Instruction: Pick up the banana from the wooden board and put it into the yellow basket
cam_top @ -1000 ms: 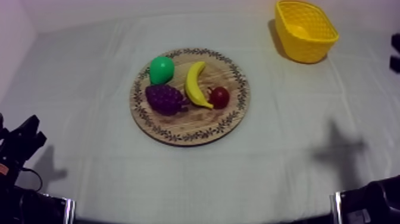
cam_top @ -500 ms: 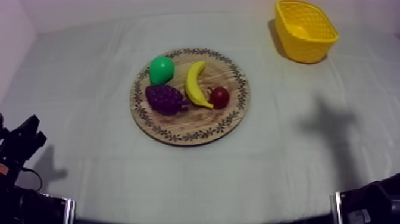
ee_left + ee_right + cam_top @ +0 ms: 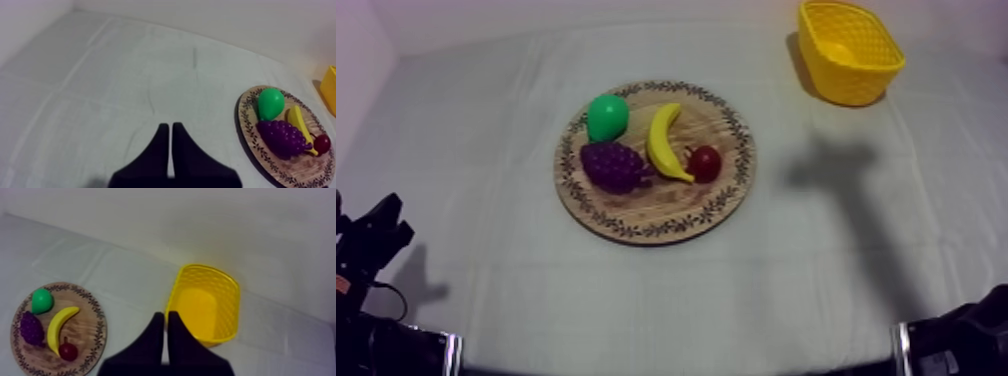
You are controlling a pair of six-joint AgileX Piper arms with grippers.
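The yellow banana [image 3: 666, 142] lies on the round wooden board [image 3: 676, 205] mid-table, between a bunch of purple grapes [image 3: 613, 166] and a small red fruit [image 3: 705, 162]. A green pear [image 3: 607, 117] sits at the board's back left. The yellow basket [image 3: 856, 85] stands at the far right. My left gripper [image 3: 386, 222] hangs well above the cloth at the left, far from the board; its wrist view has the fingers [image 3: 167, 129] together, shut on nothing. High above the cloth, my right gripper [image 3: 164, 316] is shut on nothing, near the basket [image 3: 205, 308], with the banana [image 3: 60, 325] farther off.
A dark shadow of my right arm [image 3: 836, 160] falls on the cloth between board and basket. The right arm's base [image 3: 956, 345] sits at the front right edge. Open cloth surrounds the board on all sides.
The right arm's shadow has slid left and back across the cloth toward the board. A black part at the right edge has left the top view. The left arm is still.
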